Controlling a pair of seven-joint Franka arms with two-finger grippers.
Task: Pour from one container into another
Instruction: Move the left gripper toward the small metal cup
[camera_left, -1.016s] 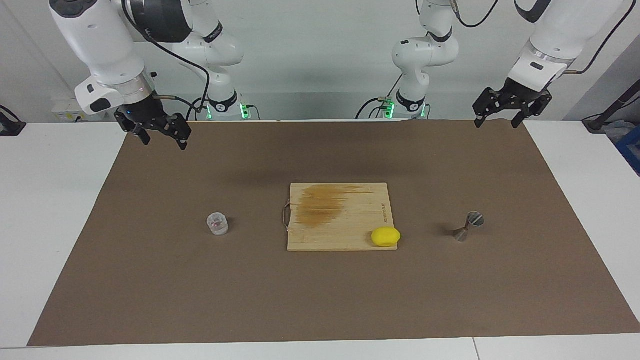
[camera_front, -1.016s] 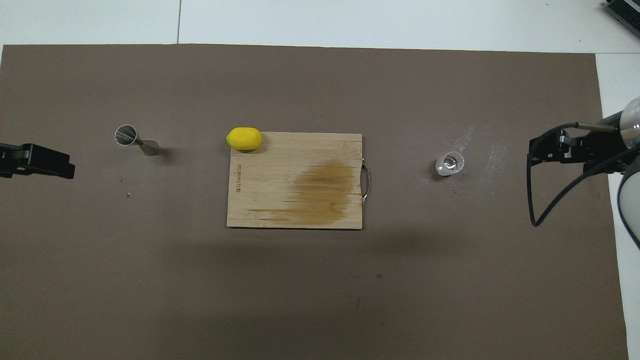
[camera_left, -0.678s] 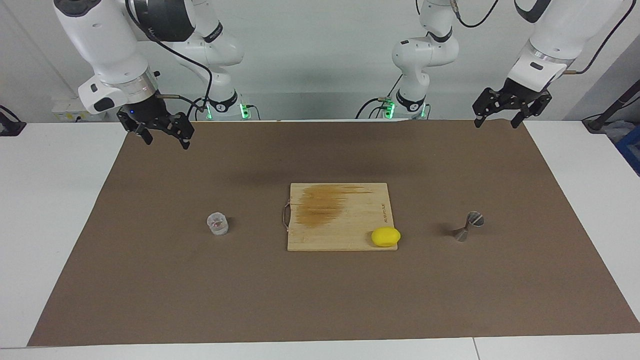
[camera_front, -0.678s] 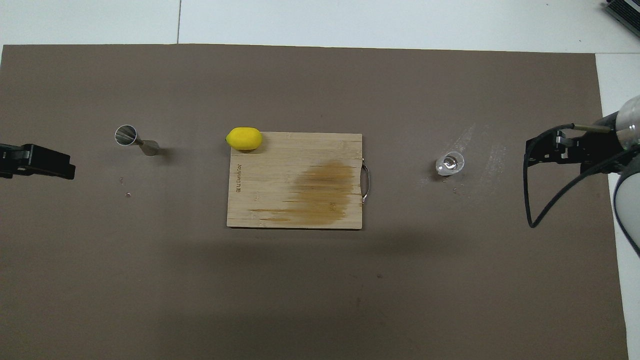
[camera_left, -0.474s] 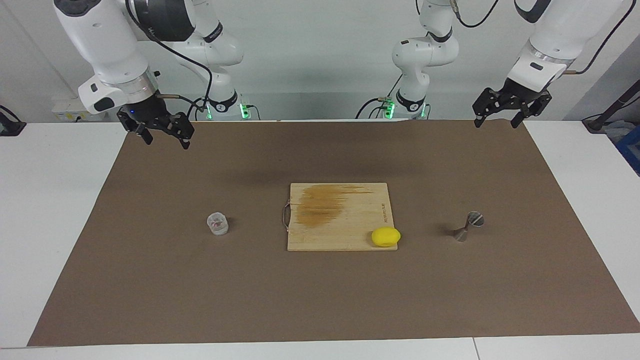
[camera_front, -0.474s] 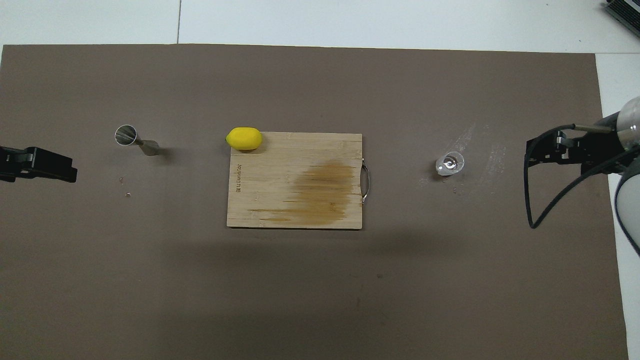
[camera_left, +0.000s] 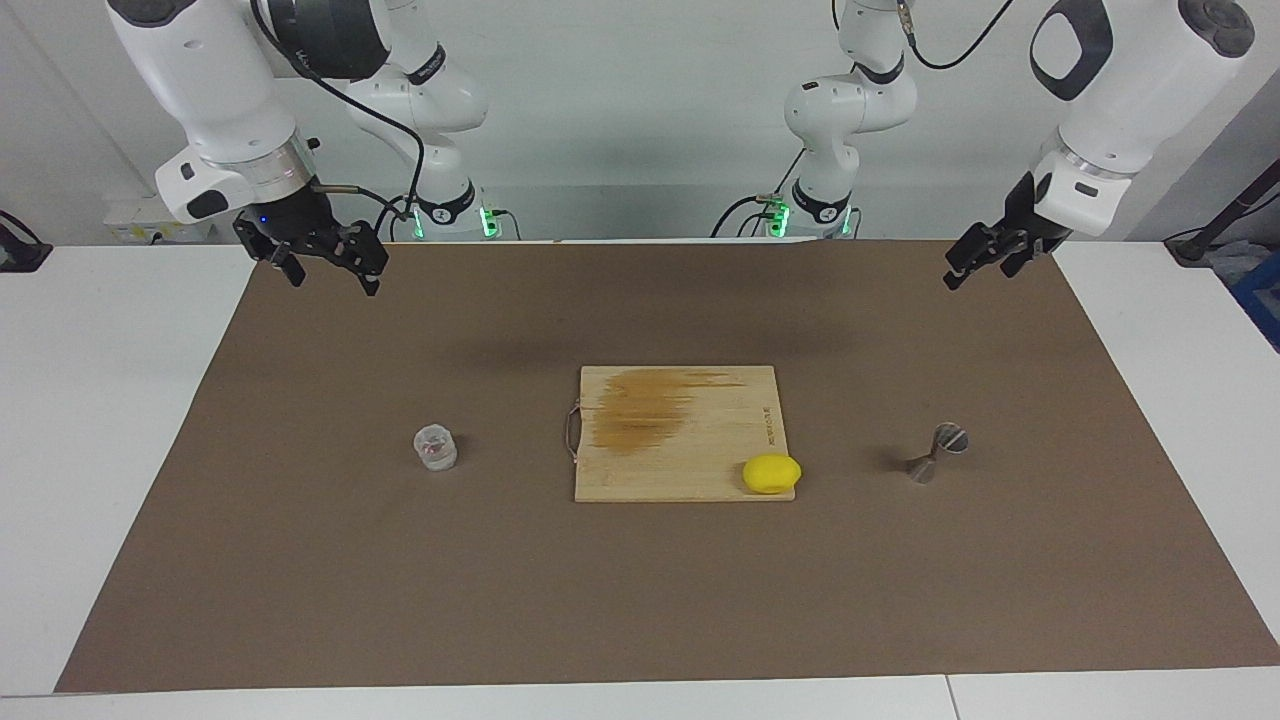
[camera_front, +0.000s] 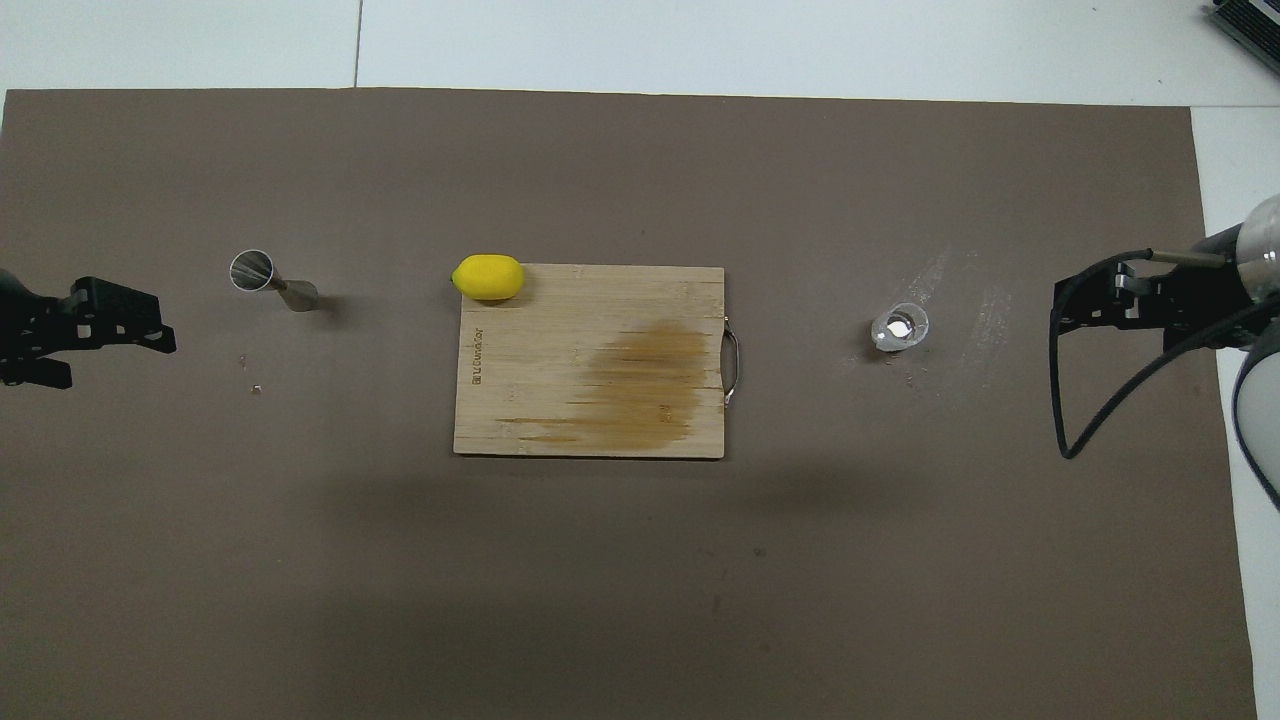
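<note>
A flat brown paper mat (camera_left: 300, 560) covers the white table (camera_left: 90, 400). At its middle lies a rectangular bamboo cutting board (camera_left: 690, 460) with a dark stain and a wire handle, a smooth yellow lemon (camera_left: 771, 473) on one corner. The black right gripper (camera_left: 328, 276) and black left gripper (camera_left: 982, 265) hang over the mat's ends, fingers spread, holding nothing. The squat clear ribbed cup (camera_left: 435, 447) stands toward the right arm's end, the grey metal hourglass jigger (camera_left: 934, 453) toward the left arm's. Both views show the jigger's round open mouth (camera_front: 251, 270).

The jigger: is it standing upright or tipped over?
Upright: the jigger stands on one cone on the mat, its open mouth facing up.
</note>
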